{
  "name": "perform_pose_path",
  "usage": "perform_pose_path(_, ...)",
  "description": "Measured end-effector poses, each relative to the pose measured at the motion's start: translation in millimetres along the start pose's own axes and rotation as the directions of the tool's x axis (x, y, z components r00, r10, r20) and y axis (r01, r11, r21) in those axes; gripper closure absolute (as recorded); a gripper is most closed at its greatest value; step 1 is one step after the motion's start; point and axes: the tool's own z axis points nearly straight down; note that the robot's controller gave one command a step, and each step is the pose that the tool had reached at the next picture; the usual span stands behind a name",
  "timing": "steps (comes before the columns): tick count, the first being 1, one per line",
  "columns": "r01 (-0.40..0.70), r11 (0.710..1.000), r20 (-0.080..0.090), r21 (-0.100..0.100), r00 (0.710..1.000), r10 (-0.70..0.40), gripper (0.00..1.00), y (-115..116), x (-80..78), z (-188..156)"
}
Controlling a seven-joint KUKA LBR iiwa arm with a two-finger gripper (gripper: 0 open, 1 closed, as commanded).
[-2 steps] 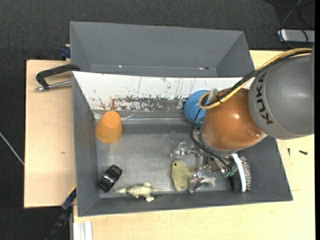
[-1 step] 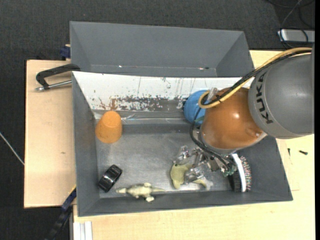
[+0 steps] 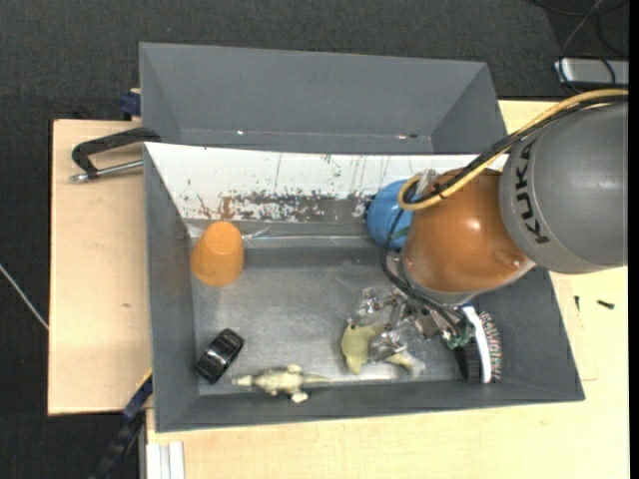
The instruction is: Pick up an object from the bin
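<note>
Hovering low over the front right of the bin [image 3: 170,297], the gripper [image 3: 394,329] is being held just above a pale yellow-green lump [image 3: 357,349]. The lump is lying beneath it, slightly toward the view's left, with no clear long axis. A white-bristled brush [image 3: 481,347] is just beside on the right, and a pale toy lizard [image 3: 280,379] is lying along the front wall. The arm is being reached in from the right with its orange-covered wrist [image 3: 459,242] bent steeply downward; whether the gripper is spread or closed cannot be told.
</note>
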Motion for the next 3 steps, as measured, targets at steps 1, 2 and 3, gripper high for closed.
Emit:
perform_pose_path(1,-0.001,1.000,-0.001,-0.001,1.000,0.001,1.00,0.5,-1.3,-1.0)
perform_pose_path(2,-0.002,1.000,0.005,0.002,1.000,0.002,1.00,0.6,-4.8,-63.3)
perform_pose_path(3,-0.003,1.000,0.004,0.002,1.000,0.003,1.00,0.7,-7.8,-113.8)
